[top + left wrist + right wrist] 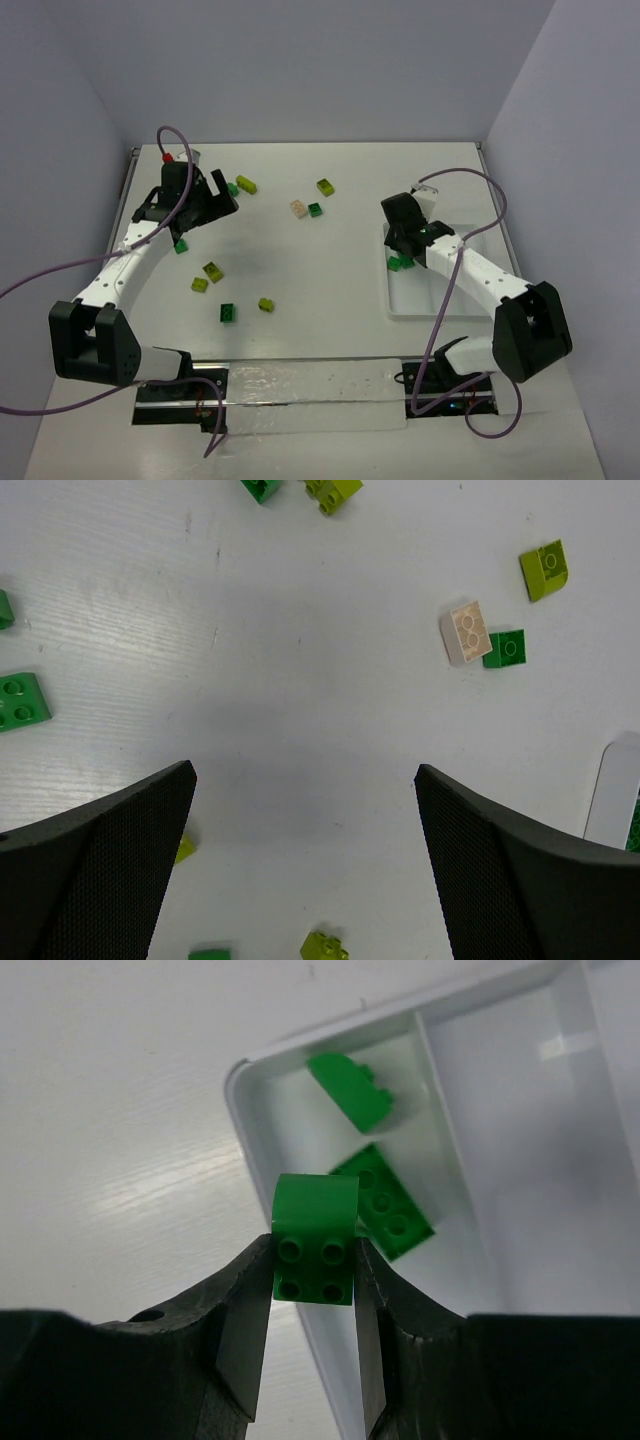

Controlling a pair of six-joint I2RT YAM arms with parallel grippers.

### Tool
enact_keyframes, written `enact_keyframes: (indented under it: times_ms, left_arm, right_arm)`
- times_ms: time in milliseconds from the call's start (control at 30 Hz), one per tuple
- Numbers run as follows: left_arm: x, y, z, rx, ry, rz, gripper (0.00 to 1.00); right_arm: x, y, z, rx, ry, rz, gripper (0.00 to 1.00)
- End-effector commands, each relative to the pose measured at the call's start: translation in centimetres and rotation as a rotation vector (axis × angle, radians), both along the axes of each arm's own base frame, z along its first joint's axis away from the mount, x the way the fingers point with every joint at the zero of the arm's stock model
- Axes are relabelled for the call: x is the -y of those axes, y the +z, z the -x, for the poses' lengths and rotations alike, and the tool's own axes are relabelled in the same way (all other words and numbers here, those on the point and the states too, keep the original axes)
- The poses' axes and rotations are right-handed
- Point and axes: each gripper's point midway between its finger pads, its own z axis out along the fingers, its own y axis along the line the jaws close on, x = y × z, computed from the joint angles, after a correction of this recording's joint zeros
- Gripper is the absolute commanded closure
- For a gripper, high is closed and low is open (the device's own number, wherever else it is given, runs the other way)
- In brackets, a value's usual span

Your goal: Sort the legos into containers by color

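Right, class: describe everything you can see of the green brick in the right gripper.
The brick is small, of glossy green plastic. Four studs in a square face the wrist camera, and its far side is smooth and rounded. The right gripper is shut on it, with one black finger against each flank; nothing else visibly touches it. It hangs over the rim of the white tray, beside the compartment where two other green bricks lie.

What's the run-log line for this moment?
left gripper: open, empty, above loose legos | right gripper: shut on dark green brick, over tray rim | end compartment: two dark green bricks inside
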Motion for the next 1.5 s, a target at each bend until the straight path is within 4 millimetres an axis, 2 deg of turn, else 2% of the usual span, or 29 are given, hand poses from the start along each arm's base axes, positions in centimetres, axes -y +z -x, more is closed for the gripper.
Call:
enact_keyframes:
  times_ms: [0,100,267,333,400,533,633,700,767,800,867,967,1000,1033,1267,1400,1467]
  left_arm:
    - [0.5,1.7,-0.6,0.048,-0.015,0.015,0.01]
    - [0.5,2.0,-0.7,0.049,-0.018,0.013,0.01]
    - [0.4,2.0,-0.5,0.047,-0.019,0.011,0.01]
    - [0.4,1.8,-0.4,0.047,-0.019,0.011,0.01]
    - [0.4,1.8,-0.5,0.051,-0.019,0.010,0.01]
    - [0.4,1.8,-0.4,0.051,-0.021,0.008,0.01]
    - [0.2,1.7,-0.2,0.049,-0.025,-0.003,0.01]
    - [0.2,1.6,-0.1,0.047,-0.027,-0.011,0.01]
    - [0.1,1.6,-0.1,0.046,-0.030,-0.014,0.01]
    - [0.1,1.6,-0.1,0.046,-0.030,-0.016,0.01]
    - [0.1,1.7,-0.1,0.049,-0.031,-0.018,0.01]
    - [0.0,1.8,-0.3,0.051,-0.030,-0.024,0.01]
    - [0.0,1.8,-0.4,0.049,-0.029,-0.025,0.01]
    - [-0.1,1.9,-0.4,0.050,-0.026,-0.028,0.01]
    - [0.0,1.3,-0.5,0.040,-0.028,-0.032,0.01]
    - [-0.2,1.2,-0.7,0.035,-0.024,-0.039,0.01]
    - [-0.2,1.3,-0.7,0.038,-0.025,-0.043,0.01]
  right_arm:
    - [2.4,-0.1,0.6,0.037,-0.058,0.000,0.69]
    - [3.4,-1.6,1.6,0.012,-0.076,0.010,0.67]
    - [3.3,-1.6,1.0,0.020,-0.084,-0.016,0.39]
    - [3.0,-1.4,0.8,0.021,-0.076,-0.026,0.32]
    - [2.5,-0.7,0.4,0.034,-0.062,-0.040,0.31]
    - [0.0,2.9,-1.0,0.107,0.004,-0.078,0.33]
    - [-4.3,5.8,-2.8,0.143,0.126,-0.095,0.36]
    - [-7.6,4.6,-3.9,0.084,0.237,-0.071,0.37]
    - [-10.2,4.0,-5.6,0.039,0.317,-0.046,0.36]
    - [-11.1,3.6,-6.2,0.014,0.345,-0.029,0.36]
    - [-13.0,4.3,-7.9,0.020,0.399,-0.040,0.33]
    - [-15.7,1.9,-9.6,-0.044,0.471,-0.050,0.29]
    - [-16.5,2.3,-10.4,-0.036,0.492,-0.054,0.28]
    - [-17.2,1.6,-10.9,-0.052,0.505,-0.053,0.28]
    - [-20.5,-1.4,-12.0,-0.119,0.624,-0.037,0.26]
    - [-21.0,-2.8,-12.7,-0.152,0.615,-0.020,0.26]
    - [-21.0,-4.1,-13.0,-0.179,0.608,-0.007,0.26]
